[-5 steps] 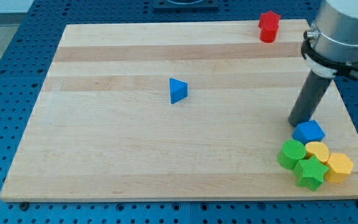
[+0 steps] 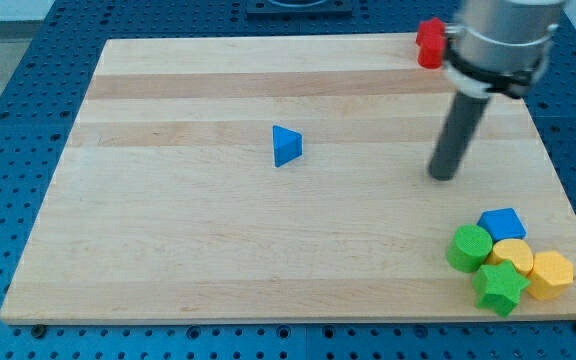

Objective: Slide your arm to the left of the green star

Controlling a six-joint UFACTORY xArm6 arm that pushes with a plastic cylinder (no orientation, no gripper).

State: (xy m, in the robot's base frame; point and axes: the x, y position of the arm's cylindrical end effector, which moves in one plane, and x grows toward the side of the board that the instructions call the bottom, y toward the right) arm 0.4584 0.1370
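My tip (image 2: 442,176) rests on the wooden board (image 2: 168,250), bare rod with no claw to open or close, above and left of the cluster at the view's bottom right. There the green star (image 2: 499,286) touches the green cylinder (image 2: 468,247) and yellow blocks (image 2: 514,254).

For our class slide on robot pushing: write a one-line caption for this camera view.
My tip rests on the wooden board, above and left of the green star in its cluster.

Grey cylinder, seemingly black-banded, dark rod (image 2: 458,135)
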